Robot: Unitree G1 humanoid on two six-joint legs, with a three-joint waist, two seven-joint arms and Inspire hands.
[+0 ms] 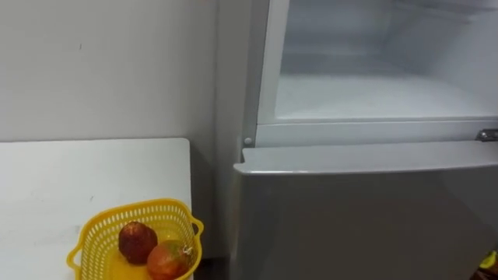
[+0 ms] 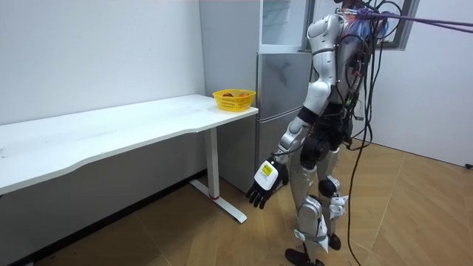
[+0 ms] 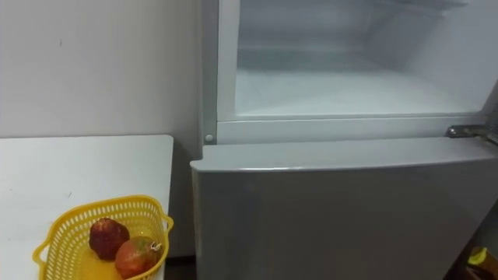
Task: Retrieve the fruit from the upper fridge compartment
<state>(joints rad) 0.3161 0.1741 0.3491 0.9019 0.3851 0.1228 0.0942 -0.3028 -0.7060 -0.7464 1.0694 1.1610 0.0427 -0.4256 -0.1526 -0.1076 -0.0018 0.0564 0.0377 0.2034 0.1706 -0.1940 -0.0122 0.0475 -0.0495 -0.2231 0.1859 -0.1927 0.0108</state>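
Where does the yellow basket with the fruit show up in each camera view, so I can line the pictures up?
Left eye view: the yellow basket sits at the bottom left, on the white table.
Right eye view: bottom left again, closer to the picture's left edge.
Room view: upper middle, on the table's far end.
Shared landmark: the grey fridge right beside that table end.
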